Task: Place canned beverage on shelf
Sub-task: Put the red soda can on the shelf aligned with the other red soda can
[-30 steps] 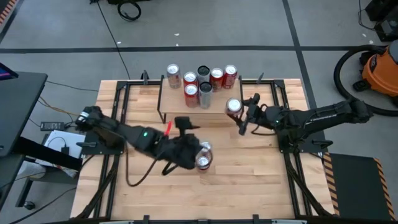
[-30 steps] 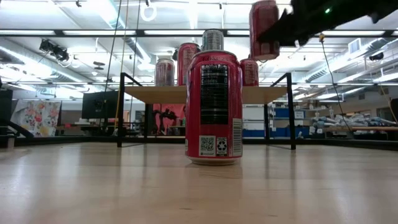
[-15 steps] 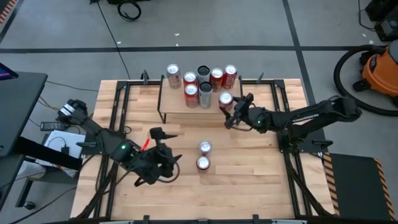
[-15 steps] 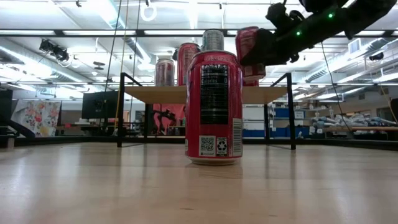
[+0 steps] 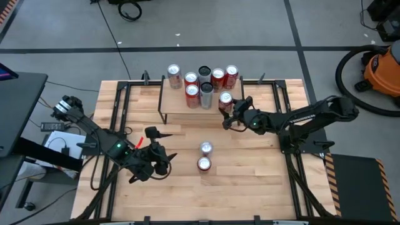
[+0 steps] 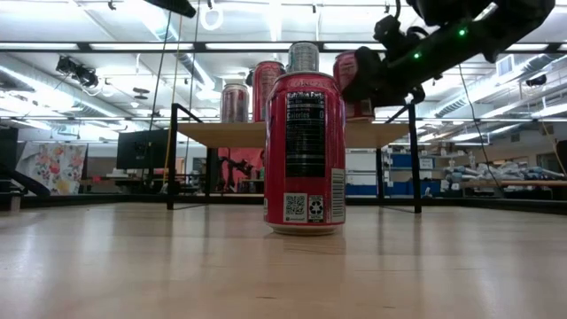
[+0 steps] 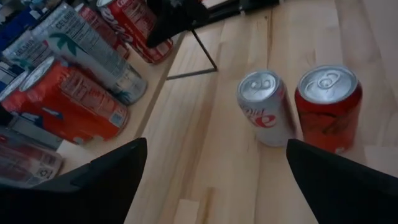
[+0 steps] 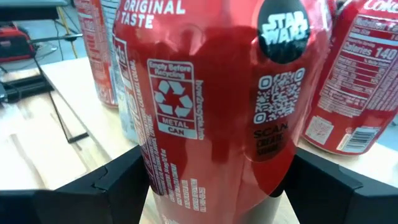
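Left gripper [image 5: 150, 164] hangs over the table's [image 5: 250, 181] near-left part, jaws wide apart and holding nothing. Right of it, two cans stand on the table: a silver one [image 5: 206, 149] and, just nearer, a red one [image 5: 204, 164]. At the far side sits the shelf [image 5: 181, 106], with seven cans [image 5: 201, 79] clustered on its plank. Right gripper [image 5: 232, 112] is at the shelf's near-right corner, clamped on a red can [image 5: 225, 102] that is upright at plank level, just beside the others; whether it touches the plank I cannot tell.
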Controlling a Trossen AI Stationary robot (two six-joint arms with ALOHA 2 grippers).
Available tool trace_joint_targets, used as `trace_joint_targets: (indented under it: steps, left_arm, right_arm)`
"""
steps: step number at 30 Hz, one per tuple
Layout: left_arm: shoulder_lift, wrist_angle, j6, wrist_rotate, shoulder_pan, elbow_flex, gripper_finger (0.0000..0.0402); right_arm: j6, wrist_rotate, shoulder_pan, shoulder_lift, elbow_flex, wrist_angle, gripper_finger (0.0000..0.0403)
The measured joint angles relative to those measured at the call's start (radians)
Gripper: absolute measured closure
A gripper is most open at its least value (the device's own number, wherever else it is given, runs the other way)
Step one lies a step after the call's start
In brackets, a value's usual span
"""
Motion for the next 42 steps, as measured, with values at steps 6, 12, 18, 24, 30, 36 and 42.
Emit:
trace_joint_targets:
  steps: [6, 12, 18, 24, 30, 36, 42]
  left_arm:
    - [-0.011, 0.011, -0.013, 0.004, -0.030, -0.011, 0.0005]
    - [-0.017, 0.009, -0.014, 0.004, -0.043, -0.011, 0.0005]
    - [-0.017, 0.010, -0.026, 0.003, -0.041, -0.011, 0.0005]
    - [-0.016, 0.010, -0.035, 0.003, -0.041, -0.011, 0.0005]
    - [-0.016, 0.010, -0.040, 0.003, -0.041, -0.011, 0.0005]
    - [-0.016, 0.009, -0.054, 0.003, -0.042, -0.011, 0.0005]
    - [-0.016, 0.009, -0.058, 0.003, -0.042, -0.011, 0.0005]
  right_arm:
    - [-0.005, 0.044, 0.003, 0.030, 0.001, 0.032, 0.0084]
    - [-0.031, 0.025, -0.003, 0.007, 0.001, 0.003, 0.0074]
    - [-0.067, 0.032, -0.011, -0.015, -0.001, -0.021, 0.0028]
    - [-0.088, 0.059, -0.011, -0.050, 0.052, -0.123, 0.0012]
    - [-0.085, 0.052, -0.010, -0.095, 0.127, -0.278, 0.0017]
    - [-0.077, 0.021, -0.007, -0.110, 0.189, -0.432, 0.0018]
    - [-0.013, -0.038, 0.001, -0.110, 0.207, -0.559, 0.0018]
